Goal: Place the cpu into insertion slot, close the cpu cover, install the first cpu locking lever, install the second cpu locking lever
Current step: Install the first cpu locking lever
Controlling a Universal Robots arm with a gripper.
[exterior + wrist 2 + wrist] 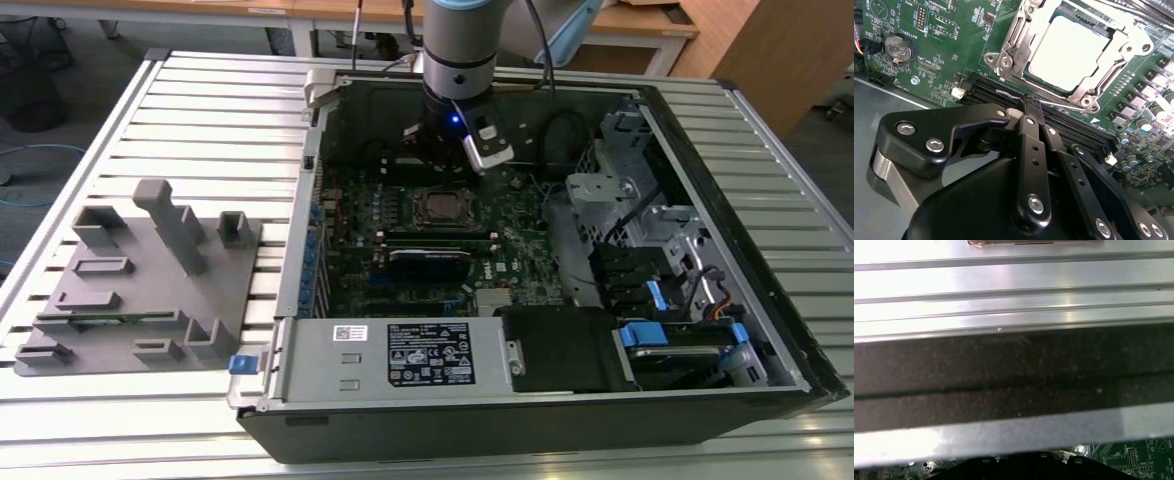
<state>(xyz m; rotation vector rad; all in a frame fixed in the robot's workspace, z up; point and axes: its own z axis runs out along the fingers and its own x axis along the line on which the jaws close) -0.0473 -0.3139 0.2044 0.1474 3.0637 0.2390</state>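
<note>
The cpu (1069, 52), a flat square chip with a pale metal top, lies in the insertion slot (441, 207) on the green motherboard. The silvery cpu cover (1016, 47) is folded down around it, and the chip shows through its window. Thin metal lever rods (1104, 80) run along the frame's edges; I cannot tell whether they are latched. My gripper (1030, 104) hovers just beside the socket over the black memory slots, its two black fingers (1034, 150) pressed together on nothing. In the exterior view the gripper (438, 165) hangs inside the case just behind the socket.
The open computer case (747, 200) lies on a slatted aluminium table (1014, 290). A grey fixture block (134, 280) stands on the exterior view's left. The power supply (400, 355) and the drive cage with blue tabs (667, 330) crowd the case's near side. A coin battery (899, 47) sits on the board.
</note>
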